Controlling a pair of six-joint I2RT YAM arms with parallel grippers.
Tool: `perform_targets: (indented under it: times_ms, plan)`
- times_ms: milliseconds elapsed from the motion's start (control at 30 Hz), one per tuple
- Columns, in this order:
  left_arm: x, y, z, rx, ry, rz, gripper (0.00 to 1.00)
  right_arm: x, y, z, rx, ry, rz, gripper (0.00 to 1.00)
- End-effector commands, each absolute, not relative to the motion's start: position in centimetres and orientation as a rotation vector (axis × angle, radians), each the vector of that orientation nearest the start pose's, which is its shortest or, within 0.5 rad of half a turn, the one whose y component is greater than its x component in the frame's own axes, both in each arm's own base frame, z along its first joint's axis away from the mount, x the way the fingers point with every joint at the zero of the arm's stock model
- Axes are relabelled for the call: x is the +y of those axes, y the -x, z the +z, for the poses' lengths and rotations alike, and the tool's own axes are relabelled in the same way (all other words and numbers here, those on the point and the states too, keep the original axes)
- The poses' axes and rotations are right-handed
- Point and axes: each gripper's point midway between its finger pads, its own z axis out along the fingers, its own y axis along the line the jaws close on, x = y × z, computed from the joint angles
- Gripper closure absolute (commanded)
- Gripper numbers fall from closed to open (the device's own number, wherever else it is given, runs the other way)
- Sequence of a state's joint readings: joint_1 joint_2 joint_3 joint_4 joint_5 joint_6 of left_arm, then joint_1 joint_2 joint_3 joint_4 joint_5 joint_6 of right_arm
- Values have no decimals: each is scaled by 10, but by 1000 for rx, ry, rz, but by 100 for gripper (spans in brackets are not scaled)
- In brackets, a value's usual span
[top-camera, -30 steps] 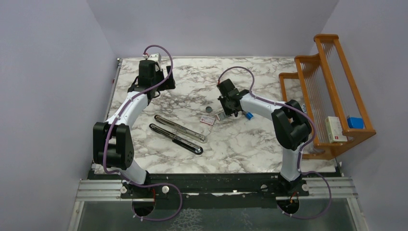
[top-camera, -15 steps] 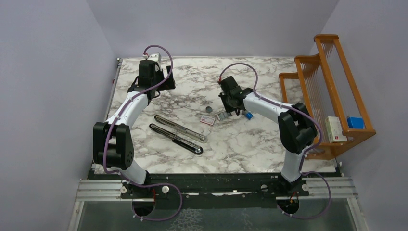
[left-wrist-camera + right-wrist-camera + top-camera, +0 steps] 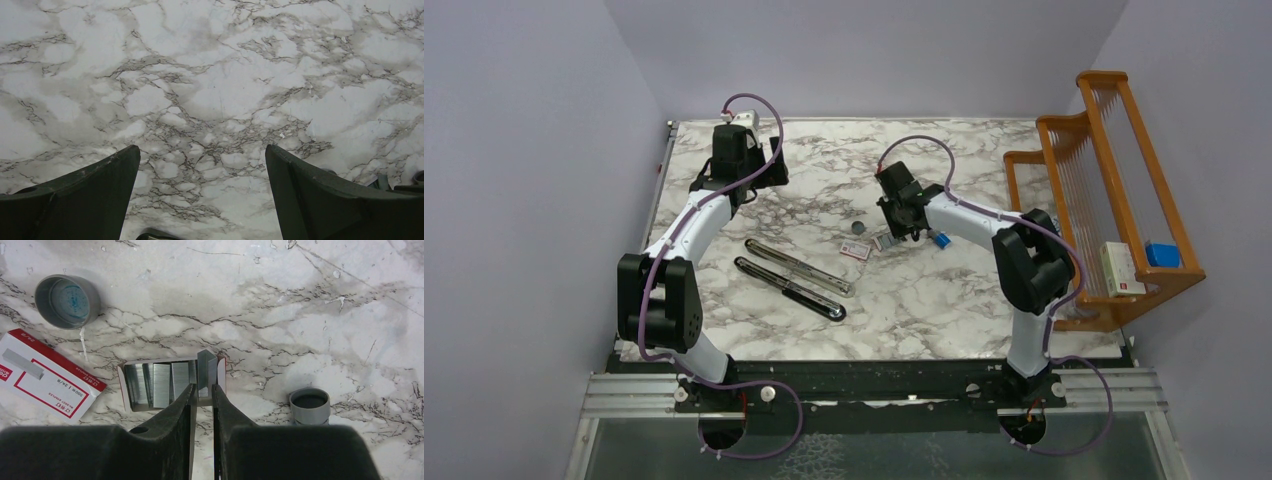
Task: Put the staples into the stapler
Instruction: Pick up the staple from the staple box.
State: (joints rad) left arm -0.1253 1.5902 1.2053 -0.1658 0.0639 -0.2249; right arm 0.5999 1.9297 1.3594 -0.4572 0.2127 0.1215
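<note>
The stapler [image 3: 796, 267] lies opened flat at table centre, its chrome arm beside its black base [image 3: 789, 289]. The staples [image 3: 160, 382] are several silvery strips in an open white tray [image 3: 121, 385] next to the white-and-red box [image 3: 45, 372]. One strip [image 3: 207, 367] stands tilted up out of the tray's right end. My right gripper [image 3: 203, 388] is not yet shut on that strip's lower end, with the fingers nearly together. My left gripper [image 3: 202, 152] hangs wide open over bare marble at the far left [image 3: 764, 172], holding nothing.
A grey cap [image 3: 67, 301] lies beyond the box. A small grey cylinder [image 3: 309, 405] stands to the right of the tray. A wooden rack [image 3: 1114, 180] at the table's right edge holds a white box [image 3: 1121, 268] and a blue block [image 3: 1161, 254].
My right gripper has shifted slightly back and forth over the staple tray. The left arm and the stapler have not moved.
</note>
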Motion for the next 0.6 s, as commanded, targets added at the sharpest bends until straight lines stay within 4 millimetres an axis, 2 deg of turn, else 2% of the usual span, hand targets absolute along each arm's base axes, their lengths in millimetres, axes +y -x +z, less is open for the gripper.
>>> perform_targets:
  times_ms: [0,400,567]
  plan:
    - [-79,-466,189,2101,67,-295,1,226,-393,46,2496,526,-5,81]
    - [-79,-466,189,2101,67,-290,1,219,-391,34,2513,536,-51,93]
    - [-78,-466,189,2101,66,-289,1,219,-392,39,2504,531,-51,99]
